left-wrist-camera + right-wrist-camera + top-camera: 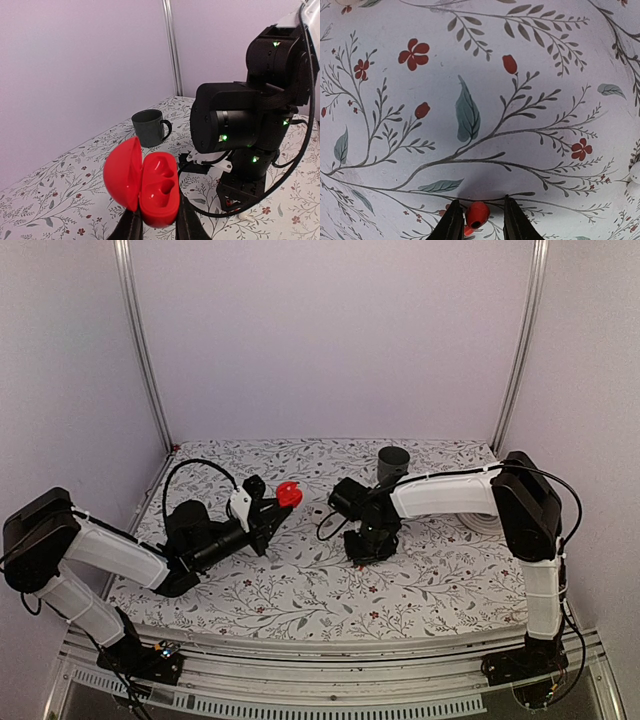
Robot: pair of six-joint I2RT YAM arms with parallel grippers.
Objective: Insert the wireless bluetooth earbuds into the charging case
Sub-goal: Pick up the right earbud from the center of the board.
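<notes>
A red charging case (159,190) stands between the pads of my left gripper (159,222), which is shut on its lower end. Its lid (121,172) hangs open to the left, and two empty hollows face the camera. In the top view the case (289,494) is held up above the table at the left gripper (272,512). My right gripper (480,201) points straight down at the cloth, jaws apart. A small red earbud (478,214) lies between them, against the left finger, with a gap to the right finger. From above, the right gripper (366,550) hides all but a bit of that earbud.
A dark grey mug (392,462) stands at the back of the floral cloth, behind the right arm; it also shows as the mug (149,127) in the left wrist view. A small white object (635,172) lies at the right edge of the right wrist view.
</notes>
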